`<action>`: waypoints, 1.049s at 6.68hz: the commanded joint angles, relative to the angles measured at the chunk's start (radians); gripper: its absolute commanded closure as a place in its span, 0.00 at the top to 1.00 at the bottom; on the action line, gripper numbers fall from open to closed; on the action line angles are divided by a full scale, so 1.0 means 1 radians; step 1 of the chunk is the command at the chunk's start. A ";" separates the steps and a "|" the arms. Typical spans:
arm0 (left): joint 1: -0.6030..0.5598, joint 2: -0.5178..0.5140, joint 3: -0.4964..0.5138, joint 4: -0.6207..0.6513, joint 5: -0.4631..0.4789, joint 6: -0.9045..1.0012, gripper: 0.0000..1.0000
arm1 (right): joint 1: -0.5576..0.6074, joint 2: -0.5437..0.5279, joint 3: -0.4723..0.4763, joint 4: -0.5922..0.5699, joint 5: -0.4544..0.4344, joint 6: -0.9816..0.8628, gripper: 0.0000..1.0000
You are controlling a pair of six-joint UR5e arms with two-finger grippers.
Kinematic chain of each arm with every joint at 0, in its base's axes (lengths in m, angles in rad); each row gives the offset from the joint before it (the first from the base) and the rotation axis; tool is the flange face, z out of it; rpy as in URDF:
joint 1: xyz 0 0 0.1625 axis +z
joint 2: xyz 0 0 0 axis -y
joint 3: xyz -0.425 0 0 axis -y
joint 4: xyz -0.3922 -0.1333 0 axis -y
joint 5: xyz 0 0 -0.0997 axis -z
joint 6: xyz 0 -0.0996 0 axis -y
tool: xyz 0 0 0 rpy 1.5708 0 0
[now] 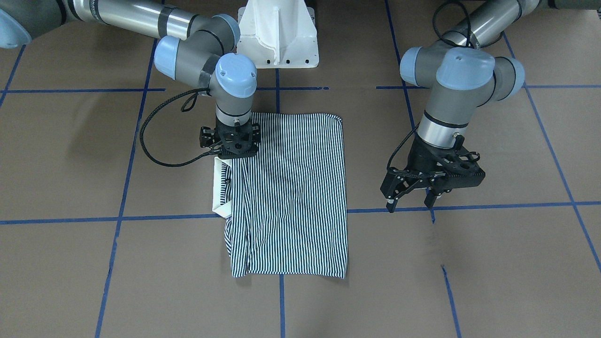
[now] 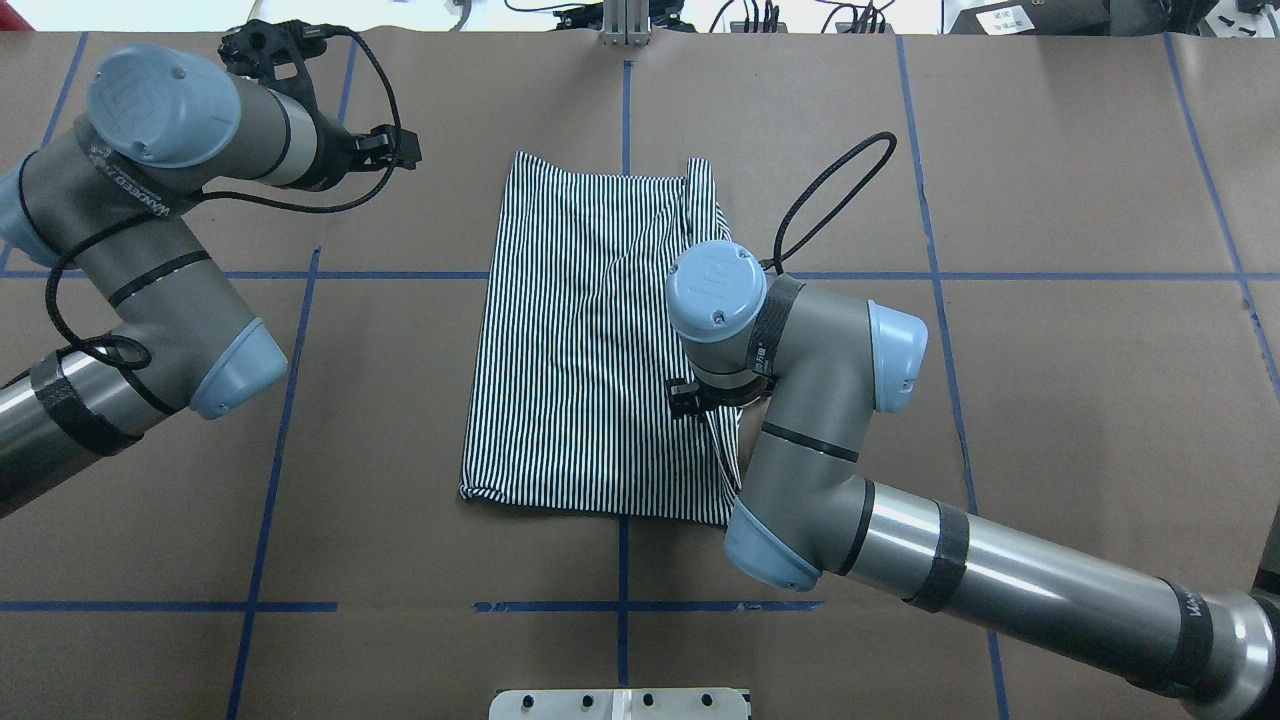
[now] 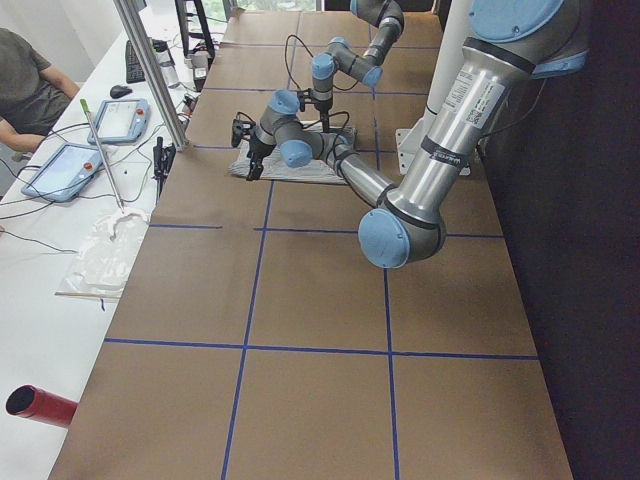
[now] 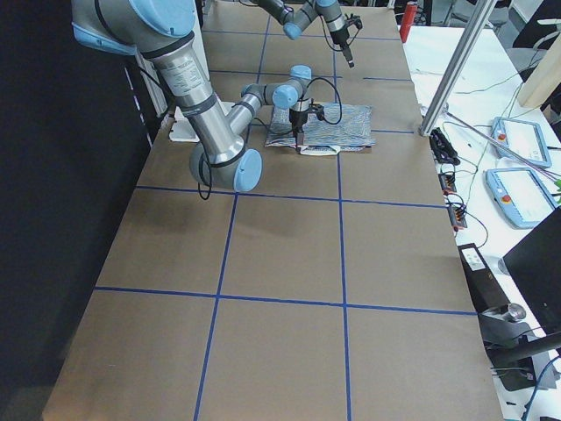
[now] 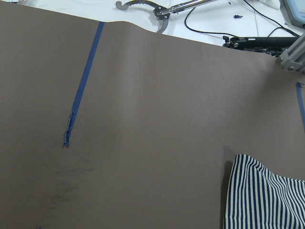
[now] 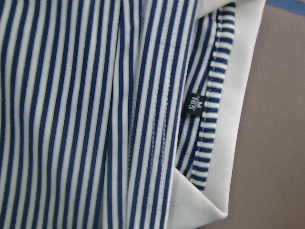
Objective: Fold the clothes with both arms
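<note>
The striped polo shirt (image 1: 291,188) lies folded into a long rectangle mid-table, also seen from overhead (image 2: 590,330). Its white collar (image 1: 219,188) pokes out on one long side. My right gripper (image 1: 232,152) points straight down onto the shirt's edge just beside the collar; its fingers are hidden under the wrist, so I cannot tell their state. The right wrist view shows only stripes, the collar (image 6: 238,95) and a small dark size label (image 6: 194,102). My left gripper (image 1: 410,204) hovers open over bare table, well clear of the shirt's opposite side. A shirt corner (image 5: 267,200) shows in the left wrist view.
Brown paper with blue tape lines (image 1: 164,218) covers the table. The white pedestal base (image 1: 277,37) stands at the robot's side of the shirt. A side bench with tablets (image 3: 70,170) and a seated person (image 3: 25,80) runs along the far edge.
</note>
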State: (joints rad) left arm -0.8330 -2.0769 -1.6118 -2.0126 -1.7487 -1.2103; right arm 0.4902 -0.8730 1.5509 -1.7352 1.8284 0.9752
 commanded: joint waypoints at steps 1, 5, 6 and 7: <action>0.000 0.000 0.000 0.000 0.000 0.000 1.00 | 0.020 -0.020 0.008 -0.001 0.002 -0.025 1.00; 0.000 -0.014 -0.010 0.002 0.000 -0.006 1.00 | 0.131 -0.167 0.135 -0.014 0.009 -0.185 1.00; 0.000 -0.015 -0.010 0.002 -0.002 -0.008 1.00 | 0.161 -0.161 0.133 -0.015 0.017 -0.191 1.00; 0.000 -0.015 -0.010 0.002 -0.002 -0.008 1.00 | 0.175 -0.124 0.123 -0.004 0.044 -0.191 1.00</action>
State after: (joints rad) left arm -0.8330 -2.0914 -1.6213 -2.0112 -1.7498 -1.2174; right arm 0.6412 -1.0243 1.6800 -1.7473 1.8496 0.7910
